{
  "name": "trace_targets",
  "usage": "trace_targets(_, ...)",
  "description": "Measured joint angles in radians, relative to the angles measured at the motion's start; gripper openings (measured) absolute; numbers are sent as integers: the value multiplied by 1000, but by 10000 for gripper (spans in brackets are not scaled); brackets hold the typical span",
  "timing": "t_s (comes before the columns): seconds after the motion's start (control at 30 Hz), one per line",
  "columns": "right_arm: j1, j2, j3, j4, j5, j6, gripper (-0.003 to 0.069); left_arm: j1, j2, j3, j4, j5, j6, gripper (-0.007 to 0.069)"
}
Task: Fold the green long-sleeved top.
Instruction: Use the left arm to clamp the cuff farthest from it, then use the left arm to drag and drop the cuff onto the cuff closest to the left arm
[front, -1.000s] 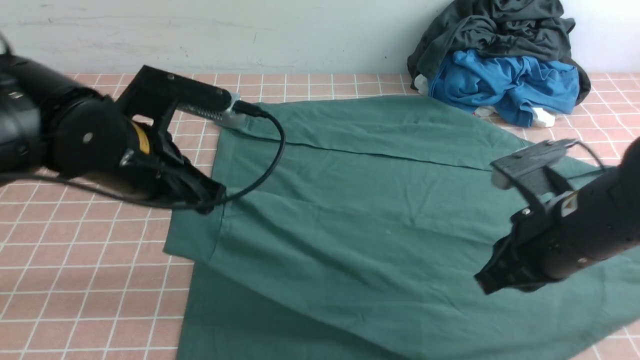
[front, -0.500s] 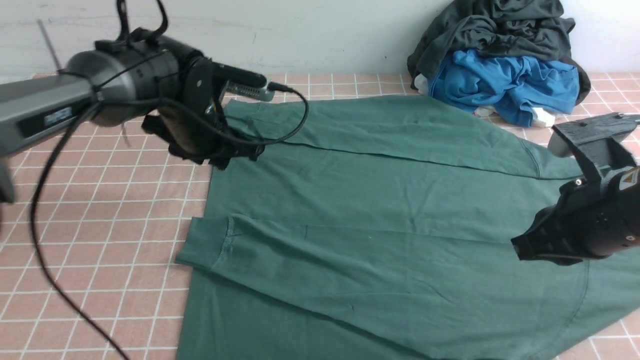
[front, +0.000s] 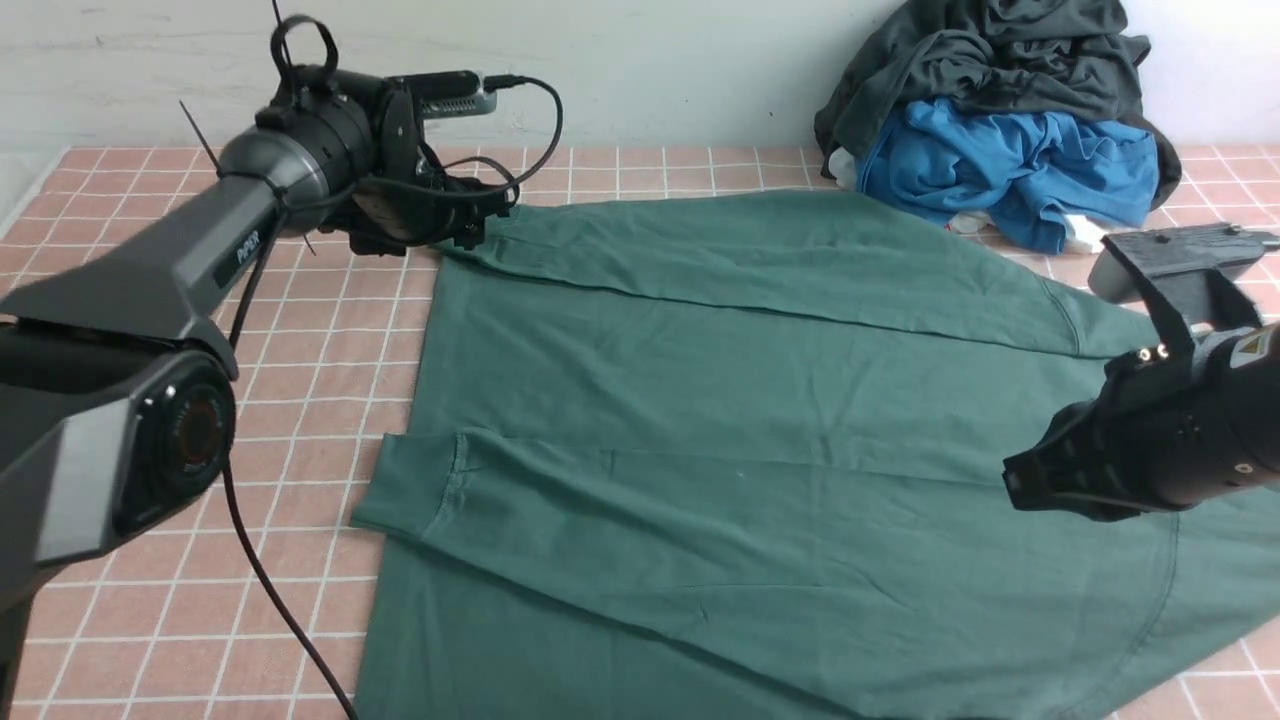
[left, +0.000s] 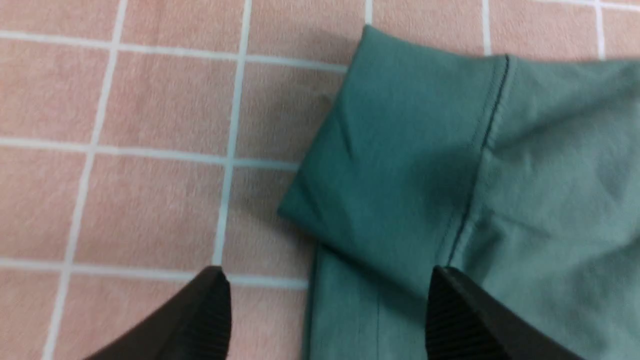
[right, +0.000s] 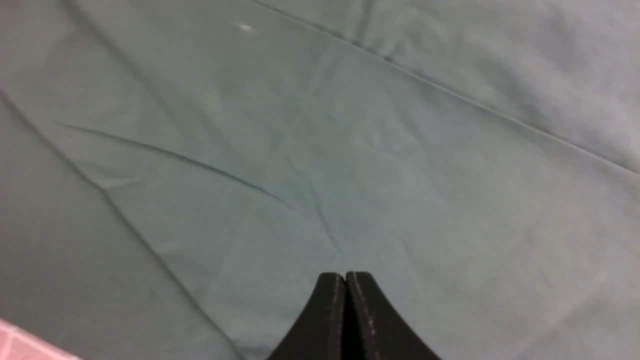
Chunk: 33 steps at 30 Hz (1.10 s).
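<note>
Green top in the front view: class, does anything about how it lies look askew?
Yes. On the green top, the near sleeve's cuff pokes past the body's left edge onto the tiled surface, and that sleeve runs slantwise across the body rather than square.

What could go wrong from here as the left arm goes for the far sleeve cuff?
1. The left gripper is open astride the cuff, which overlaps another layer of the green top; closing could pinch both layers, or only a corner that slips.
2. The right gripper is shut on nothing above the top, so pulling the sleeve may drag the whole garment and loosen the near sleeve already folded in.
</note>
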Motion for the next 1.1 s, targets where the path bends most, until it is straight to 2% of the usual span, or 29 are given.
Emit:
trace_targets(0.17,0,0,0,124,-1,-116,-10,4,69,-23,-4,-130,-42,480)
trace_targets(0.3,0,0,0,193,-5,-221,-10,6,89,-24,9,-192,-65,407)
trace_targets(0.5,0,16,0,226,-5,-291,-10,6,87,-24,88,-212,-74,62)
trace_targets(0.57,0,31,0,226,-1,-293,-10,5,76,-24,110,-196,-75,19)
trace_targets(0.77,0,49,0,230,2,-294,-10,-12,20,-24,165,-87,-74,6)
trace_targets(0.83,0,50,0,230,8,-294,-10,-24,-24,-24,170,29,-53,6)
trace_targets(0.93,0,50,0,229,26,-294,-10,-35,-84,-26,154,223,14,6)
trace_targets(0.97,0,50,0,229,26,-294,-10,-36,-92,-26,152,239,20,6)
trace_targets(1.0,0,50,0,225,35,-294,-10,-39,-119,-28,134,366,85,6)
trace_targets(1.03,0,50,0,221,40,-294,-10,-40,-134,-29,119,428,131,6)
trace_targets(1.1,0,50,0,211,43,-294,-10,-40,-152,-26,91,470,194,6)
